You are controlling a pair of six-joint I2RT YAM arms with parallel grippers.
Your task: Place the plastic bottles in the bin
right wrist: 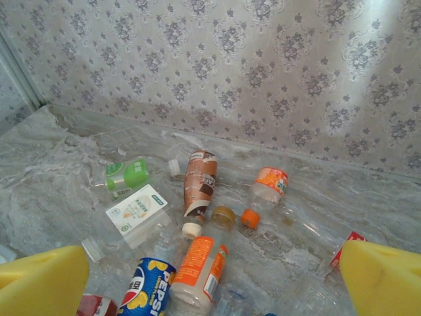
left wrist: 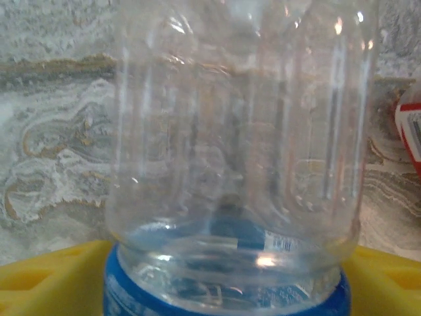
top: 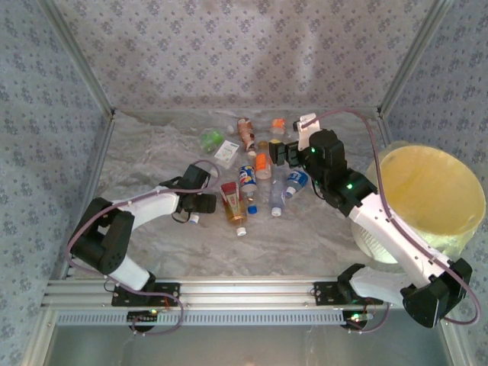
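Observation:
Several plastic bottles lie in the middle of the table: a green one (top: 212, 139), a brown one (top: 245, 133), an orange-labelled one (top: 263, 164), a Pepsi one (top: 247, 181) and a red-labelled one (top: 232, 202). My left gripper (top: 203, 204) is low at a clear bottle (left wrist: 237, 131) with a blue label, which sits between its yellow pads (left wrist: 46, 283). The bottle hides the pads' inner edges, so contact cannot be judged. My right gripper (top: 277, 152) hangs open above the pile, with the orange-labelled bottle (right wrist: 200, 263) and Pepsi bottle (right wrist: 148, 293) below it. The bin (top: 374, 244) stands at the right.
Patterned walls close the table at the back and both sides. A small white-labelled bottle (right wrist: 136, 209) and an orange-capped one (right wrist: 266, 187) lie toward the back wall. The right arm's forearm passes close to the bin's left rim.

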